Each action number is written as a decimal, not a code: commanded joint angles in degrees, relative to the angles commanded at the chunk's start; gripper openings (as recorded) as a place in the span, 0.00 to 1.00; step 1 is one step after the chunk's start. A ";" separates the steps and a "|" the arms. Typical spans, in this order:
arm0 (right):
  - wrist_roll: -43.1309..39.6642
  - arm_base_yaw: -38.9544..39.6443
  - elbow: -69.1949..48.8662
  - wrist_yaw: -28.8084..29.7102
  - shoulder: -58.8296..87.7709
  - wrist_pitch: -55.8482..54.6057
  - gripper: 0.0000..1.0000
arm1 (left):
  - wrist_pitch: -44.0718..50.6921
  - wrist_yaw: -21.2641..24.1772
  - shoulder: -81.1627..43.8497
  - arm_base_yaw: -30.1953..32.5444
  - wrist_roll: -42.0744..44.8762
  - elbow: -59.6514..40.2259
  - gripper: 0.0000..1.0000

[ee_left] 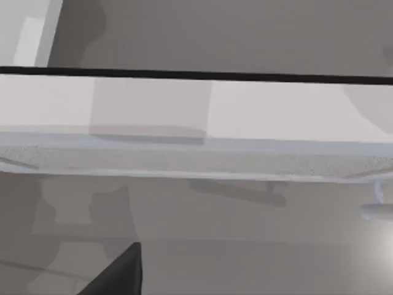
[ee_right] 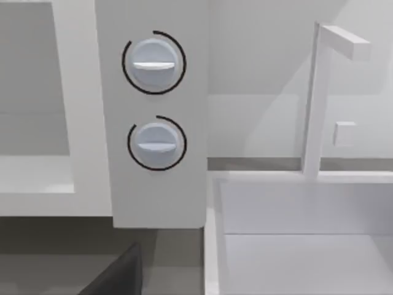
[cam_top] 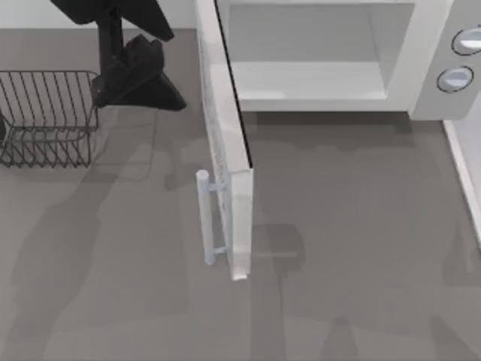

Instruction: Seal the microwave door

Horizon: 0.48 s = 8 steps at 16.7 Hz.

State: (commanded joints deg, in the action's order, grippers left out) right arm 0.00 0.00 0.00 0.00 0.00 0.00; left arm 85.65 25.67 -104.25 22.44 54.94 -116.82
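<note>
The microwave door stands swung wide open, seen edge-on and pointing toward the table's front. Its pale bar handle is on its left face near the free end. Behind it the white cavity is open. My left gripper, black, hangs at the back left, to the left of the door's hinge end and apart from it. In the left wrist view the door runs across as a white band with a speckled strip. The right arm's dark edge shows facing the knob panel.
A wire basket sits at the left edge, beside my left arm. Two round knobs are on the microwave body. A white sink with a faucet stands right of the microwave. Grey tabletop lies in front.
</note>
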 joint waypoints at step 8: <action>0.00 0.00 0.00 0.00 0.00 0.00 1.00 | -12.39 -1.00 0.58 3.26 -3.43 11.13 1.00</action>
State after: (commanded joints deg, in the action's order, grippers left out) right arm 0.00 0.00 0.00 0.00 0.00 0.00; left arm 73.27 24.67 -103.67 25.70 51.51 -105.69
